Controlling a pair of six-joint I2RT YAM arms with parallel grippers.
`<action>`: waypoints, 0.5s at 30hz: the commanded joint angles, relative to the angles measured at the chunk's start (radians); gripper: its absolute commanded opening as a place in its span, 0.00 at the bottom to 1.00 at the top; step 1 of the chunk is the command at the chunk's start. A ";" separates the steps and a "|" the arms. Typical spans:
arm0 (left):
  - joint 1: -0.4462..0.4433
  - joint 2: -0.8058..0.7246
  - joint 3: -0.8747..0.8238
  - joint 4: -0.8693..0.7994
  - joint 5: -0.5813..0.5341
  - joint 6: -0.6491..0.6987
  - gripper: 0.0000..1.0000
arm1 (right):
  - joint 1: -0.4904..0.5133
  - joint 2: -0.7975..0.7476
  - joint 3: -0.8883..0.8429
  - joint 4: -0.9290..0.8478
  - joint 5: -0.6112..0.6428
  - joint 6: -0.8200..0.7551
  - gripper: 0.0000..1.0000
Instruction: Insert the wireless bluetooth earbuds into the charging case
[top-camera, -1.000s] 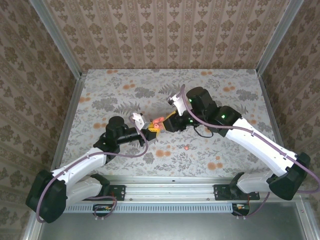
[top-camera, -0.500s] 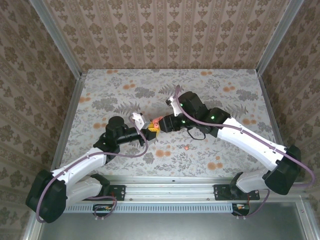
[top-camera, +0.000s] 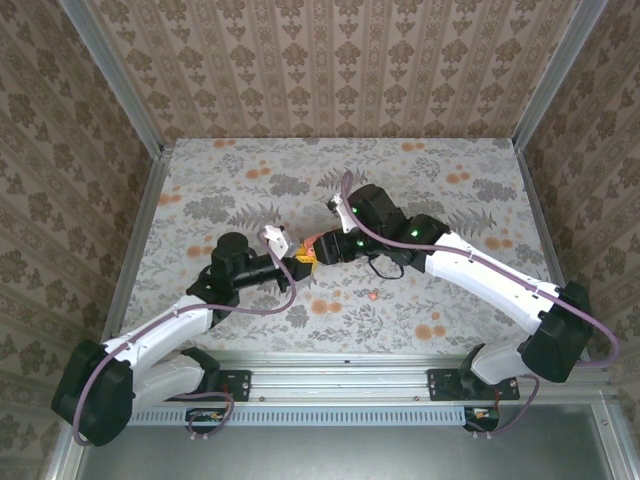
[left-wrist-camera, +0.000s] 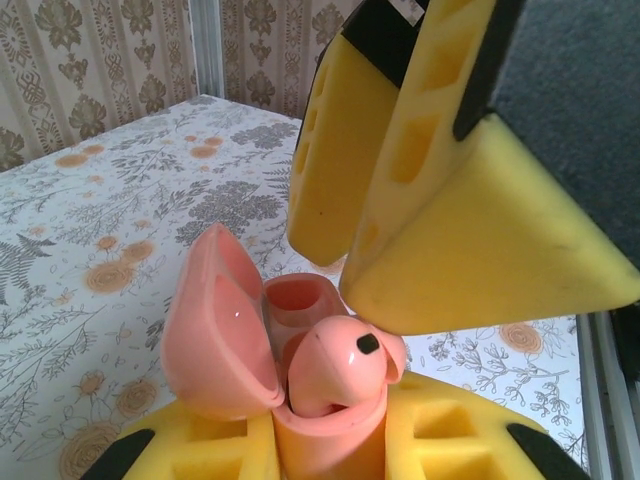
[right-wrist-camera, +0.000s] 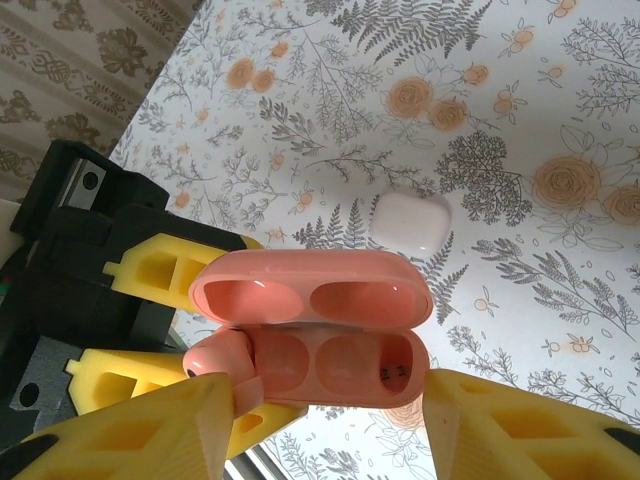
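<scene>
One right hand (top-camera: 314, 246) nearer coral case (right-wrist-camera: 310, 292).

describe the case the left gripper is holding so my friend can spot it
At the middle of the floral table, where the two arms meet, the left gripper clamps a coral-pink charging case. Its lid is flipped open with a coral earbud in one well, unlike the closed white case lying on the table nearby.

Your right fingers (left-wrist-camera: 470, 230) crowd the open case (right-wrist-camera: 320, 340) from above; an earbud (left-wrist-camera: 340, 365) plugs one side, the other well (left-wrist-camera: 300, 295) is free.
</scene>
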 joint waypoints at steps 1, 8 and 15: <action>0.000 -0.019 0.004 0.038 0.009 -0.006 0.04 | 0.004 0.013 -0.018 0.013 0.002 0.019 0.54; 0.000 -0.032 -0.002 0.037 0.010 -0.009 0.04 | 0.000 -0.014 -0.031 0.014 0.097 0.061 0.54; 0.000 -0.041 -0.012 0.041 0.010 -0.013 0.04 | -0.015 -0.072 -0.061 0.090 0.091 0.073 0.54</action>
